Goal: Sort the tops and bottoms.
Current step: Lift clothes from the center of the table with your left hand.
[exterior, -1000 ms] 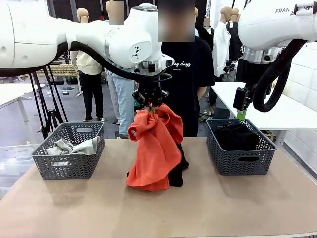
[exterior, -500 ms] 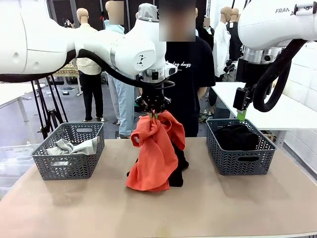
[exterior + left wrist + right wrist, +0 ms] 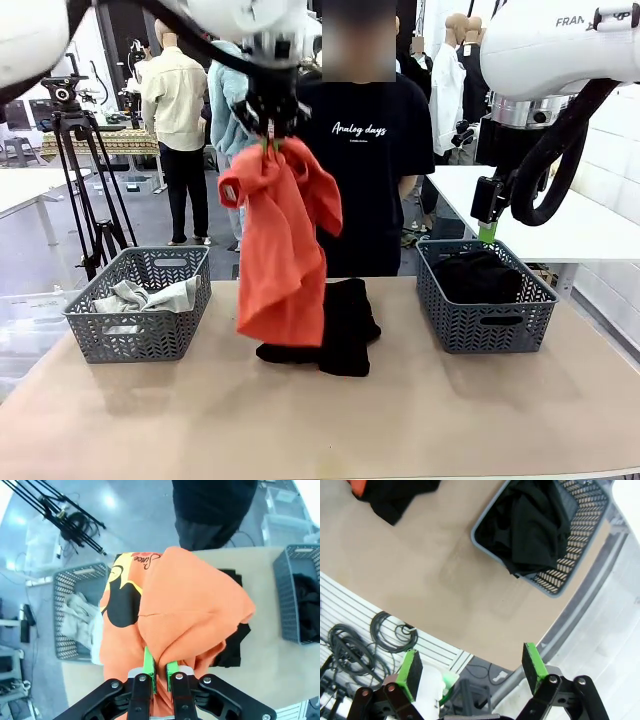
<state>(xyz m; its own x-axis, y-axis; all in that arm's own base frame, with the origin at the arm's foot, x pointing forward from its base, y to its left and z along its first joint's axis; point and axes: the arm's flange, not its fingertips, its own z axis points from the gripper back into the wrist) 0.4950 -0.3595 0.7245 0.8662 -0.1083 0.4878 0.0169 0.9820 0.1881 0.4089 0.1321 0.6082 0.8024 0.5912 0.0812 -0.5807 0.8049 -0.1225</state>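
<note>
Pinched by a bunched fold in the left hand (image 3: 159, 666) and hanging long and crumpled above the middle of the counter (image 3: 200, 420): the orange-red top (image 3: 283, 250), black-and-yellow print near its upper edge. Crumpled on the counter behind its hem: a black bottom (image 3: 348, 335). Heaped in the right basket (image 3: 485, 330): a second black bottom (image 3: 480, 275). Piled in the left basket (image 3: 137, 340): the light grey top (image 3: 150, 295).

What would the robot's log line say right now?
left gripper: shut on orange top, held above table | right gripper: open, empty | black bottom: on table | grey top: left basket | other bottoms: right basket
</note>
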